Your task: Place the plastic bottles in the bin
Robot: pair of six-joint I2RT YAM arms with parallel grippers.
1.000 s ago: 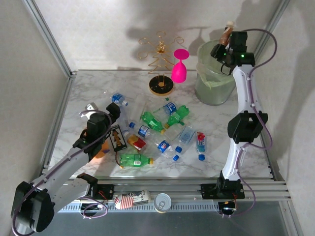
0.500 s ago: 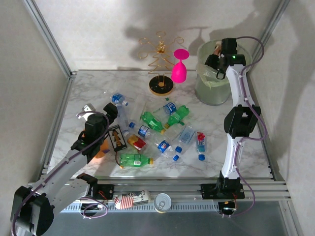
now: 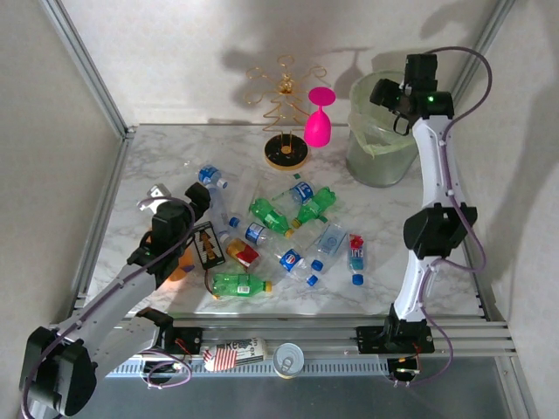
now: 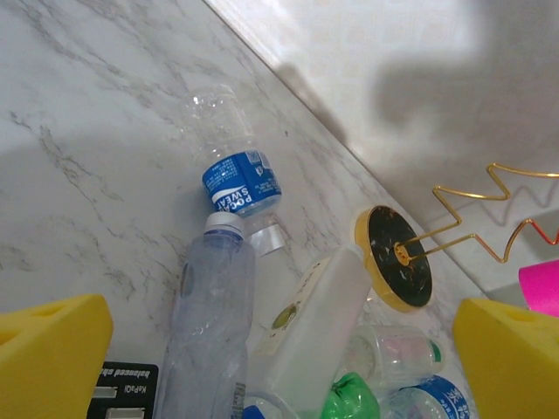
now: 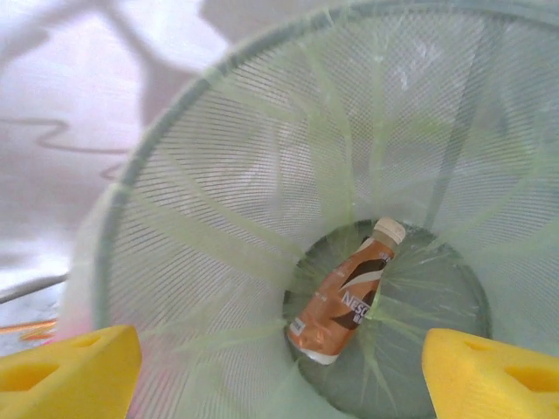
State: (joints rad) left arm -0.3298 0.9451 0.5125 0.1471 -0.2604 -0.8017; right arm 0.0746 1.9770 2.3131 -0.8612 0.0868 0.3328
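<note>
Several plastic bottles (image 3: 288, 229), clear with blue labels or green, lie scattered on the middle of the marble table. My left gripper (image 3: 177, 197) hovers open just left of them. In its wrist view the left gripper (image 4: 279, 367) has nothing between its yellow pads; below it lie a blue-labelled bottle (image 4: 236, 179), a clear bottle (image 4: 210, 323) and a white one (image 4: 319, 319). My right gripper (image 3: 390, 94) is open over the bin (image 3: 376, 157). Between the right gripper (image 5: 279, 375) pads I look down the bin (image 5: 227, 201) at a brown bottle (image 5: 349, 292) lying on its floor.
A gold wire tree rack (image 3: 286, 109) and a pink wine glass (image 3: 318, 122) stand at the back, left of the bin. A black card (image 3: 208, 245) and a small red-labelled bottle (image 3: 244, 253) lie among the bottles. A metal can (image 3: 288, 358) sits on the front rail.
The right gripper has opened above the bin and let go of the brown bottle, which now lies on the bin's floor. The left arm has barely moved.
</note>
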